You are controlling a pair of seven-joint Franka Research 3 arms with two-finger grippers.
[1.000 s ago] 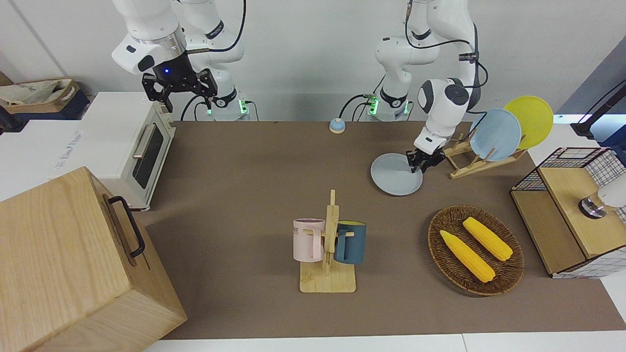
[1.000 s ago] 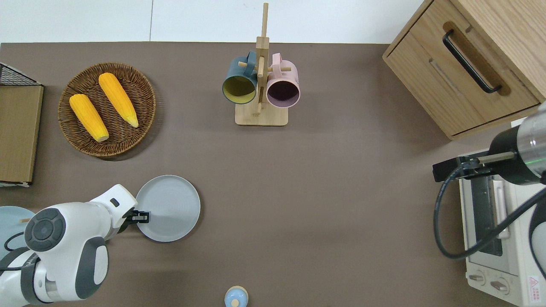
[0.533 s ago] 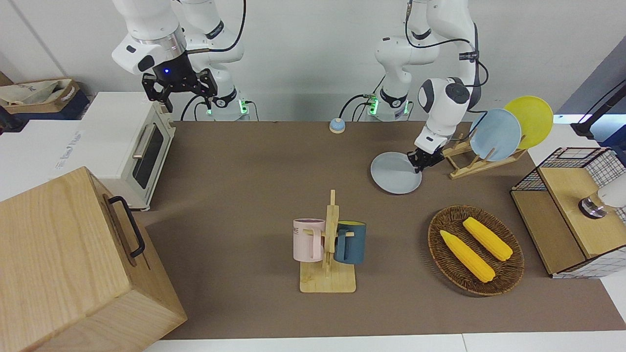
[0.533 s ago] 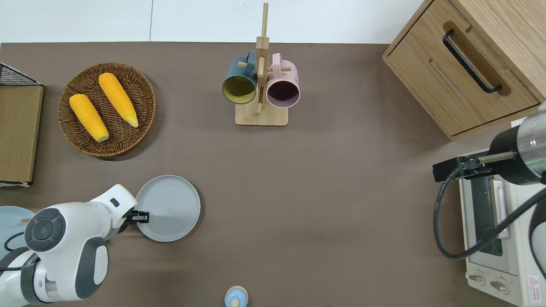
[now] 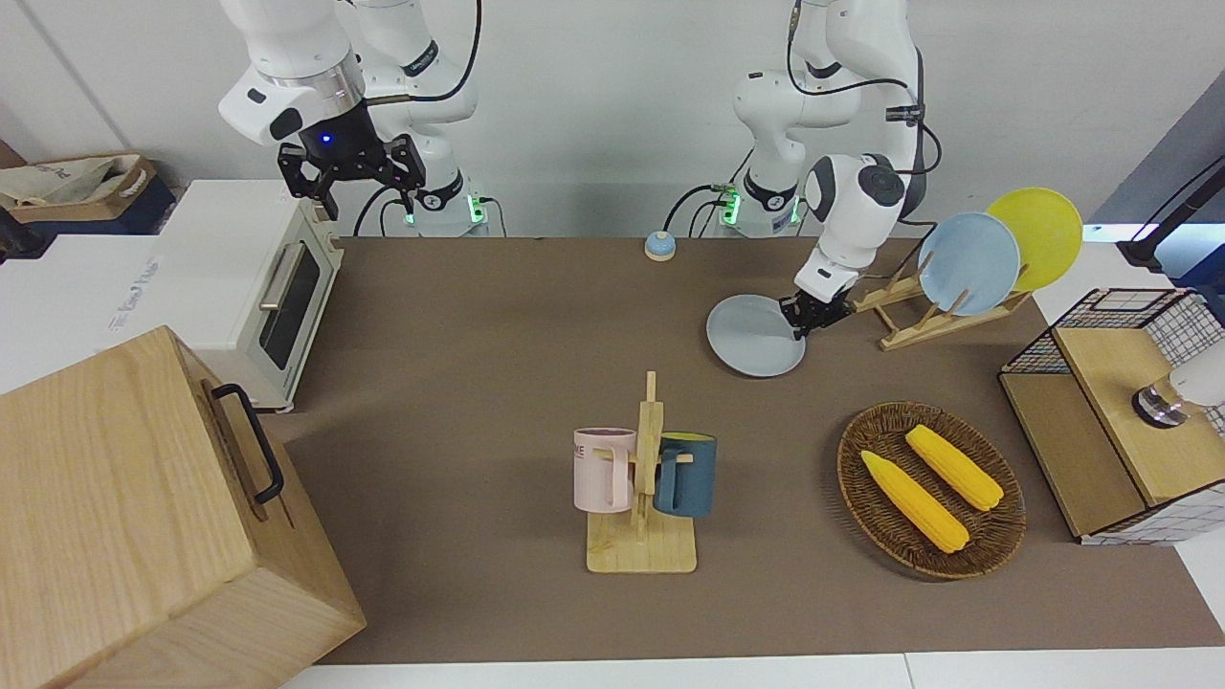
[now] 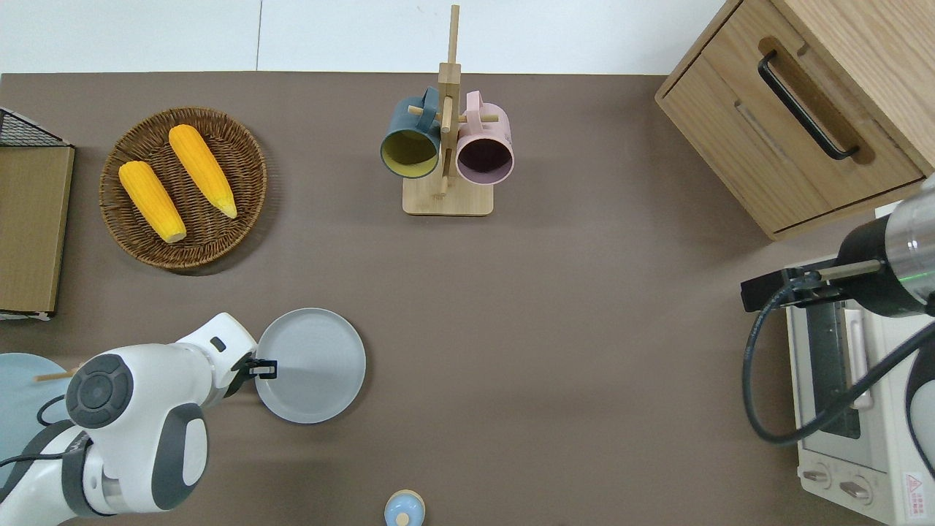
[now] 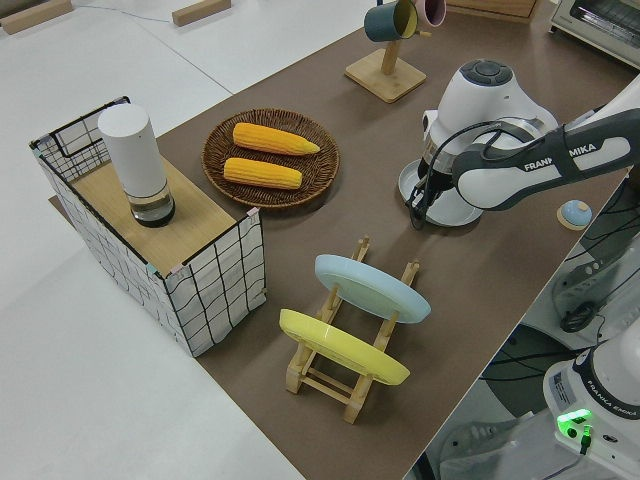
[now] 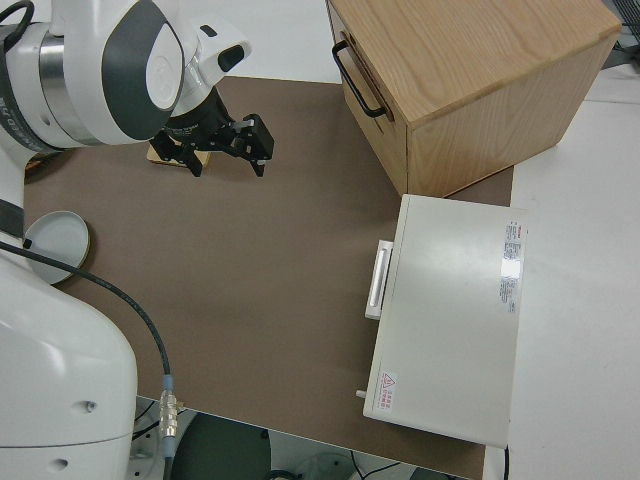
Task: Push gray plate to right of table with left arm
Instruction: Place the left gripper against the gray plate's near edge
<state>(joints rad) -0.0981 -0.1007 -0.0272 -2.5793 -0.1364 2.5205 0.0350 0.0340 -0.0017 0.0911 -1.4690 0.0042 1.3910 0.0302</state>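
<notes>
The gray plate point(image 5: 754, 337) point(image 6: 313, 365) point(image 7: 408, 183) lies flat on the table point(image 5: 478, 383) point(image 6: 555, 329), nearer to the robots than the corn basket, toward the left arm's end. My left gripper point(image 5: 802, 320) point(image 6: 264, 369) point(image 7: 418, 215) is down at table height and presses against the plate's rim on the side toward the left arm's end. The left arm's white wrist hides part of the plate in the left side view. Most of the plate point(image 8: 58, 240) shows in the right side view. My right arm is parked, its gripper point(image 5: 368, 191) point(image 8: 227, 160) open and holding nothing.
A wooden mug stand point(image 6: 445, 153) with a blue and a pink mug stands mid-table. A wicker basket point(image 6: 182, 188) holds two corn cobs. A plate rack point(image 5: 943, 311) carries a light-blue and a yellow plate. A toaster oven point(image 5: 254, 287), wooden cabinet point(image 5: 144, 517), wire crate point(image 5: 1120, 411) and small bell point(image 6: 404, 509) line the edges.
The left gripper and the gray plate have slid together a short way toward the right arm's end of the table and slightly nearer to the robots. The right arm has not moved.
</notes>
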